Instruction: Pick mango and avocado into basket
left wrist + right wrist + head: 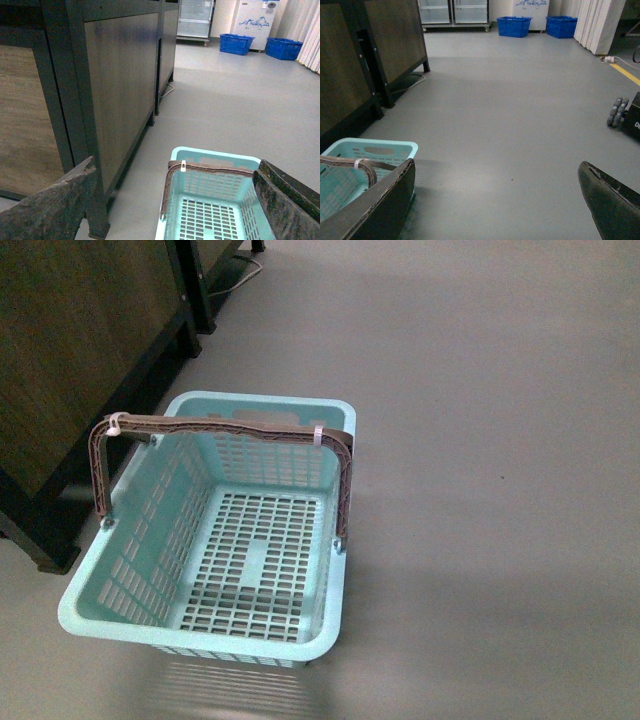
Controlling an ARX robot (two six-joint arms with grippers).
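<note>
Basket (260, 405) sits on the grey floor (500, 490), just beside the dark wooden cabinet (80, 350) — brown handles (230, 425) raised together, slotted bottom fully in view. I see the left gripper (175, 165) spread wide, holding nothing, basket visible past its fingers. Right gripper (496, 165) also spread wide, holding nothing — one basket corner shows beside one finger.

The basket (190, 638) stands on the grey floor (500, 490), both brown handles (230, 425) raised together across it. A dark wooden cabinet (70, 350) stands just beside it.
</note>
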